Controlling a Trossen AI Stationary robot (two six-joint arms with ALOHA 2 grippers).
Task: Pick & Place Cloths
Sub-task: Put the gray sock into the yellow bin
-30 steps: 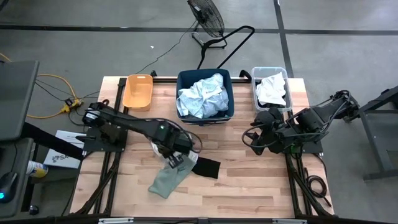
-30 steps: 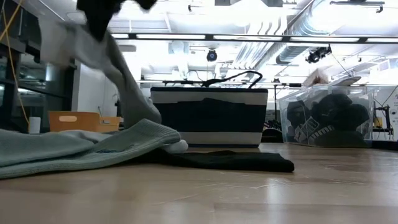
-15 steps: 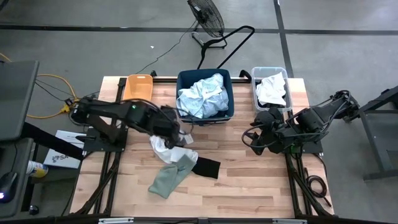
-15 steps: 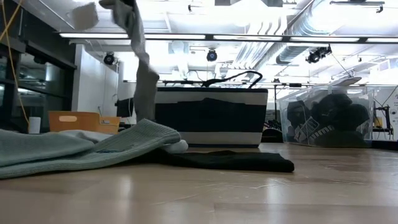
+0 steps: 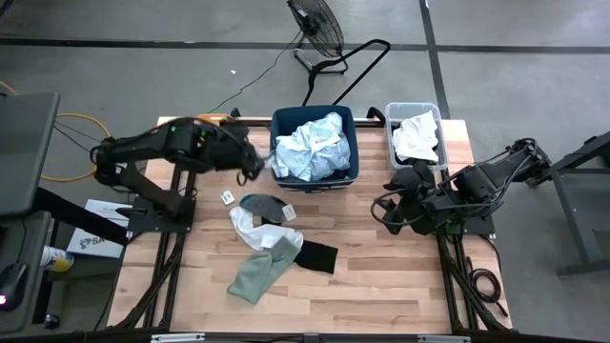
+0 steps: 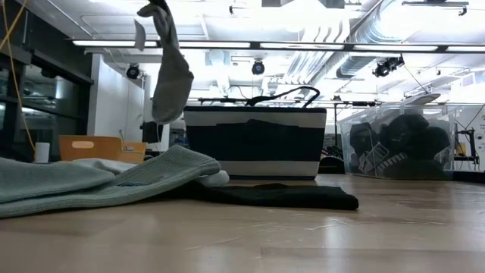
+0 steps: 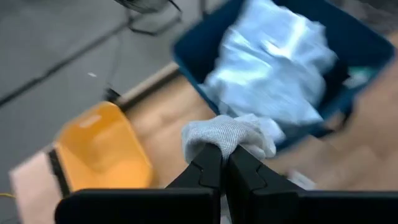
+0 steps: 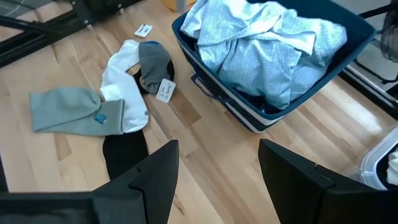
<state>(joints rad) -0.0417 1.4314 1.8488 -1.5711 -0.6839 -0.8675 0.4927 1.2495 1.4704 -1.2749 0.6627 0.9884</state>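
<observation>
- Lifting clear of the pile, the left tool [image 5: 255, 170] has swung from above the table's middle toward the gap between the orange bin [image 5: 212, 122] and the navy bin [image 5: 315, 145]; 1 second ago it was low over the cloths.
- Its fingers [image 7: 214, 168] are closed tight on a grey sock [image 6: 168, 70], which hangs limp in the air, toe end down; in the left wrist view the knit bunches above the fingertips.
- Left on the table [image 5: 381, 276]: a grey-green sock [image 5: 259, 272], a white cloth [image 5: 250, 227], a dark grey sock [image 5: 265, 206] and a black sock [image 5: 317, 257], overlapping in 1 loose heap.
- Pale blue fabric [image 5: 310, 146] fills the navy bin; a white cloth lies in the clear bin [image 5: 416, 135].
- Right tool [image 5: 387, 210] waits by the table's right edge, fingers half open, holding nothing.
</observation>
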